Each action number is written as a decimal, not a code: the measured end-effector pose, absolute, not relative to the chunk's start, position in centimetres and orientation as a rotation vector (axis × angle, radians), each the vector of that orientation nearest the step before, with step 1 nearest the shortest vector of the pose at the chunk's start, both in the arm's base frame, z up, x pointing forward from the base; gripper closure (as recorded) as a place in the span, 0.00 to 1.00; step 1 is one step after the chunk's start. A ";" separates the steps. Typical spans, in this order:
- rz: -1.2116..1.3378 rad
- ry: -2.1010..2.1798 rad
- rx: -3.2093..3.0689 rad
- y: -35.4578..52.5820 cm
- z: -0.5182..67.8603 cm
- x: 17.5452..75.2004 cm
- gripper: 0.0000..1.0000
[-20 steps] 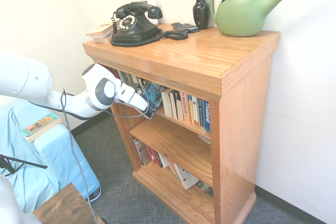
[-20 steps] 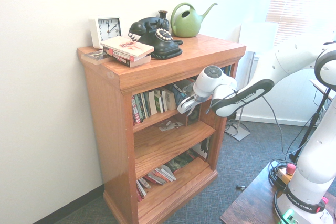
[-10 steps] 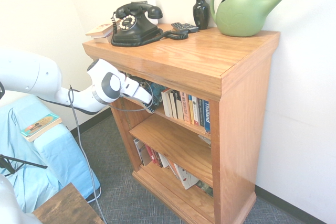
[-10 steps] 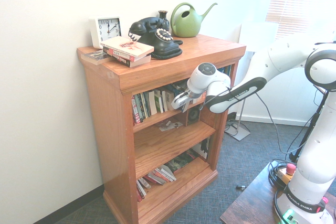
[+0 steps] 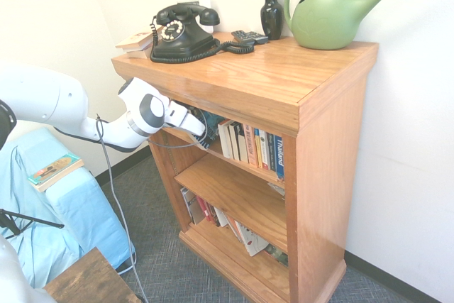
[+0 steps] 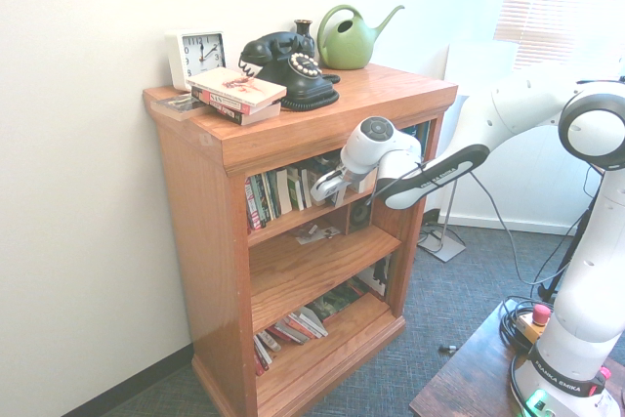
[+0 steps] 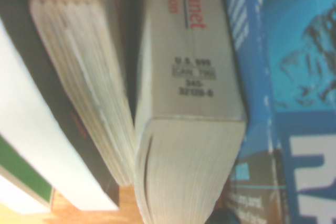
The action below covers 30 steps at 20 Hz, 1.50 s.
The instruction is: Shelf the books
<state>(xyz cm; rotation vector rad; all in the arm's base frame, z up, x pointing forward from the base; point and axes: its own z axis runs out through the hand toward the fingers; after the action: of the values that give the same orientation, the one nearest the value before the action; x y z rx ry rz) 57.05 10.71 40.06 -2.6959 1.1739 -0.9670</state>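
handling: thick paperback point(image 7: 294, 93), stiff, fairly heavy, glossy cover may slip; best pinched across the spine end | place: in the bookcase's point(image 5: 333, 104) top shelf row, among upright books point(image 5: 252, 147) | claw: gripper point(image 6: 317, 186) clenched, seemingly on the paperback | views: the wrist view shows its blue cover beside cream page edges; exterior views show the arm reaching in

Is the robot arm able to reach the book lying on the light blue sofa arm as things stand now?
Probably not yet. The end effector is shut on the blue book at the bookcase's top shelf. The book on the sofa arm lies uncovered, with nothing visibly between.
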 end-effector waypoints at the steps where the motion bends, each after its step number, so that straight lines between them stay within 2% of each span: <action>1: -0.969 1.179 -2.693 10.8 40.1 57.2 1.00; 7: -0.983 1.182 -2.687 11.1 40.0 57.8 1.00; 8: -0.986 1.185 -2.685 11.1 40.0 57.8 0.00; 30: -1.009 1.214 -2.666 10.5 39.2 58.4 0.00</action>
<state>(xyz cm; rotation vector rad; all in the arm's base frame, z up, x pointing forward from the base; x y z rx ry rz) 58.41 10.48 39.20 -2.6663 1.2143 -1.0085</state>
